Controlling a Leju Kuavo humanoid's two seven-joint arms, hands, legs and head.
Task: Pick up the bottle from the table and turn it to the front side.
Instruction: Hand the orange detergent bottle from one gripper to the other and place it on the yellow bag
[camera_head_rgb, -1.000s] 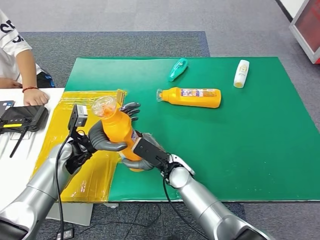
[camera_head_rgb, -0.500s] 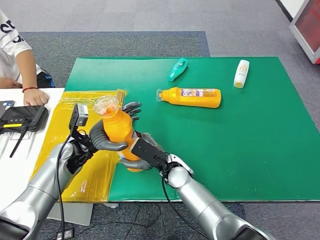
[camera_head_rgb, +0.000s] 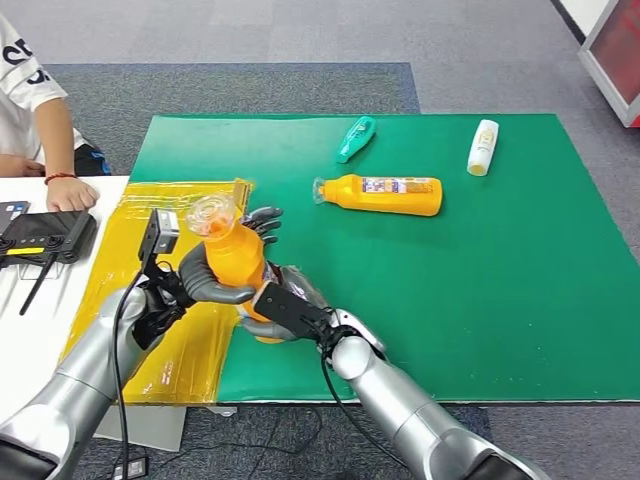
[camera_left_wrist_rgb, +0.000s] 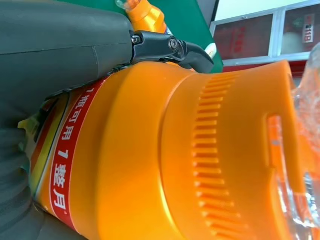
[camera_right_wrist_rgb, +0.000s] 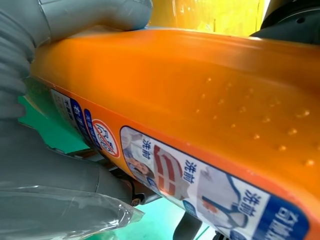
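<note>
An orange bottle (camera_head_rgb: 234, 258) with a clear cap stands nearly upright above the seam between the yellow sheet and the green mat. My left hand (camera_head_rgb: 219, 268) grips its upper body, thumb in front and dark fingers behind. My right hand (camera_head_rgb: 279, 305) holds its lower body from the right. The left wrist view has the orange bottle (camera_left_wrist_rgb: 181, 160) close up with a red band of print under the left hand (camera_left_wrist_rgb: 64, 55). In the right wrist view the bottle's label (camera_right_wrist_rgb: 181, 175) faces the camera beside the right hand (camera_right_wrist_rgb: 45, 165).
A second orange bottle (camera_head_rgb: 385, 194) lies on its side on the green mat (camera_head_rgb: 490, 290). A teal bottle (camera_head_rgb: 355, 138) and a white bottle (camera_head_rgb: 483, 146) lie farther back. A yellow sheet (camera_head_rgb: 132, 235) covers the left. A person's arm (camera_head_rgb: 59, 160) and a black device (camera_head_rgb: 45, 235) are at the far left.
The bottle has stayed about where it was between both hands. My right forearm has moved a little left.
</note>
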